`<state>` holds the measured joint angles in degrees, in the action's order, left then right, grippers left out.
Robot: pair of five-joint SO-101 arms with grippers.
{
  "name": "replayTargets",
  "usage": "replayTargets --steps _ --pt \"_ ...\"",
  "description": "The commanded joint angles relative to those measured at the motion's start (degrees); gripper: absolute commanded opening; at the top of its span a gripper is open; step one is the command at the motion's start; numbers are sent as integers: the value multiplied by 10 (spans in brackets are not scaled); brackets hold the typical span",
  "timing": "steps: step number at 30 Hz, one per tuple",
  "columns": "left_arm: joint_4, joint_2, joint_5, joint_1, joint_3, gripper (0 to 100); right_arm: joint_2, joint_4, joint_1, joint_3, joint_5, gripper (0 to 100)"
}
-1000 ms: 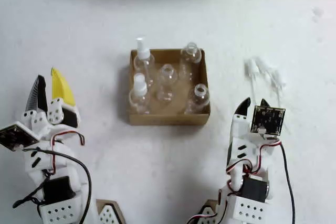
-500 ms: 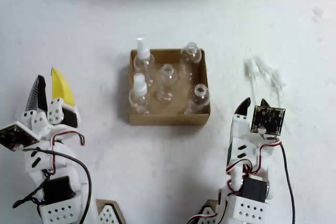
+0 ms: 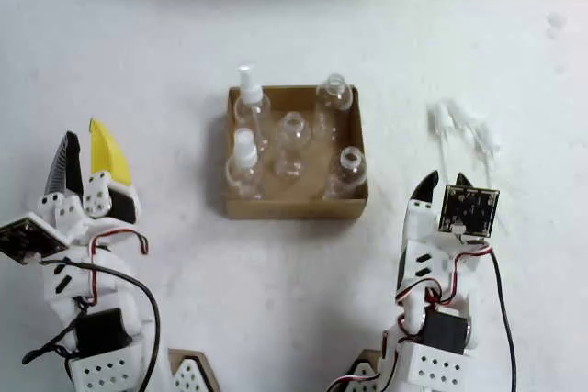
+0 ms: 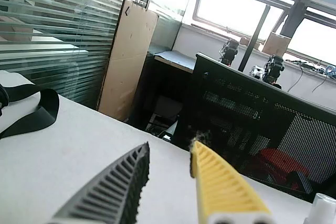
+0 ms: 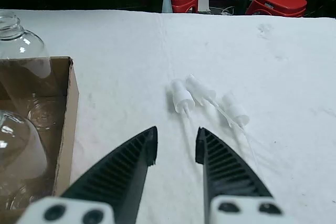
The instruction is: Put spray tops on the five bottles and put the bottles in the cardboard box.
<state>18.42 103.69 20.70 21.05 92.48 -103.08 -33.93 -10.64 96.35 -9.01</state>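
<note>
The cardboard box point(image 3: 296, 206) sits mid-table with five clear bottles standing in it. Two bottles on its left side point(image 3: 248, 103) point(image 3: 243, 161) carry white spray tops; the other three point(image 3: 333, 95) point(image 3: 292, 135) point(image 3: 350, 170) are uncapped. Three loose spray tops point(image 3: 462, 128) lie on the table right of the box, and the right wrist view shows them point(image 5: 184, 97) just ahead of my right gripper point(image 5: 176, 142). That gripper point(image 3: 443, 181) is open and empty, near the box's front right corner. My left gripper point(image 3: 89, 149) point(image 4: 168, 153), black and yellow fingers apart, holds nothing, left of the box.
White table point(image 3: 147, 52) with free room all round the box. The box wall point(image 5: 68, 103) and two open bottles point(image 5: 18, 40) point(image 5: 16, 148) show beside the right gripper. A black strap point(image 4: 31, 111) lies on the table far off.
</note>
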Motion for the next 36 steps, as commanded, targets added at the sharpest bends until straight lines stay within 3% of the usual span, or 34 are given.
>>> replayTargets --steps 1,36 --pt "2 8 -8 7 -10 125 1 -3 7 5 0 106" --pt "-4 8 -9 7 1 128 0 -3 7 5 0 106"
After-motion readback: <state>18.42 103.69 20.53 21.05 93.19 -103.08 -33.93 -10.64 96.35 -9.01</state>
